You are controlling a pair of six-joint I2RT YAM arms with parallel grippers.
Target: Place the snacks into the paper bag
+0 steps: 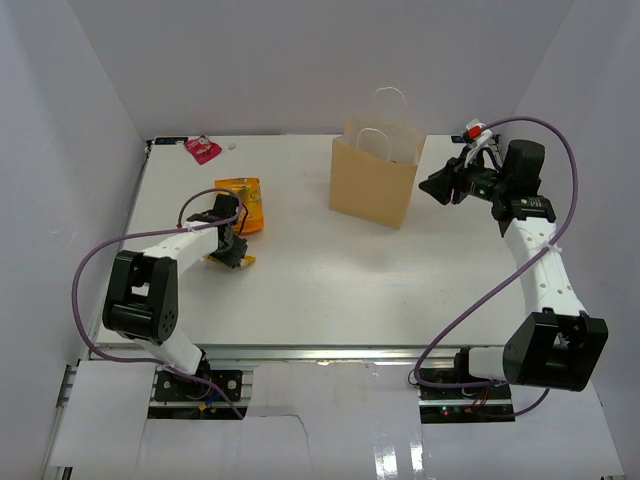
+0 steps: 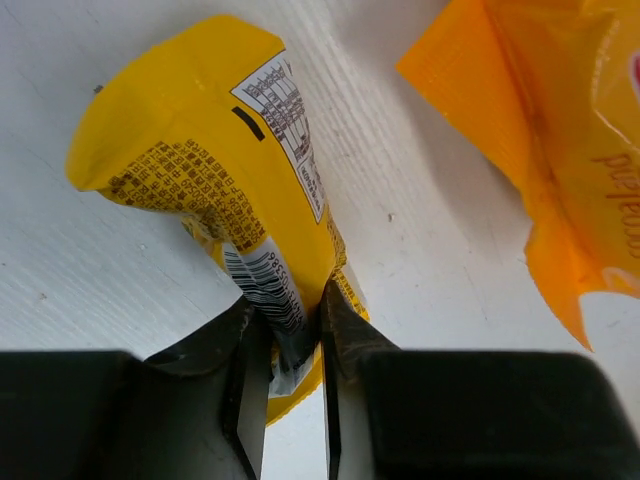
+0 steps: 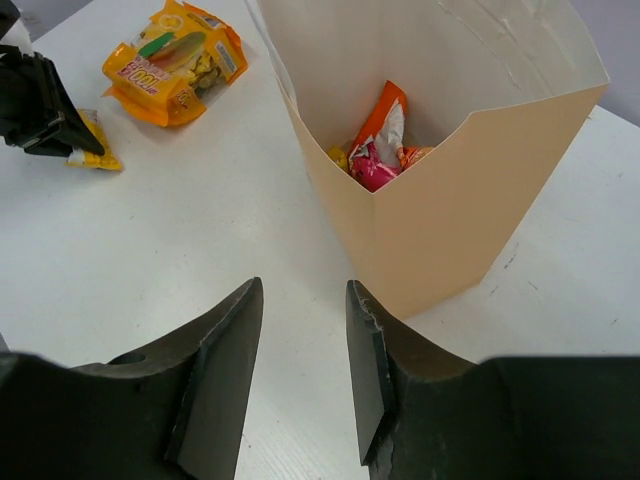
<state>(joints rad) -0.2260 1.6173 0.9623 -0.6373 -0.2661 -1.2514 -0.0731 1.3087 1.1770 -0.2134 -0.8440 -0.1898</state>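
**A:** What does your left gripper (image 2: 295, 325) have?

**B:** It is clamped on the barcode end of the yellow packet (image 2: 200, 140), near the left edge of the table (image 1: 300, 290). The large orange pouch (image 1: 241, 203) lies just beyond it. You take that flat sealed end, I'd judge, because the fingers can pinch it. I cannot tell whether the packet is off the surface.

**A:** And your right gripper (image 3: 300, 330)?

**B:** Its jaws are apart with nothing between them. It hangs beside the paper bag (image 3: 450, 220), which stands toward the table's far edge, right of the middle. Its camera looks into the open mouth, so you can see your drop. A few packets (image 3: 375, 155) lie inside.

**A:** Anything else out?

**B:** A magenta packet (image 1: 203, 149) at the far left corner.
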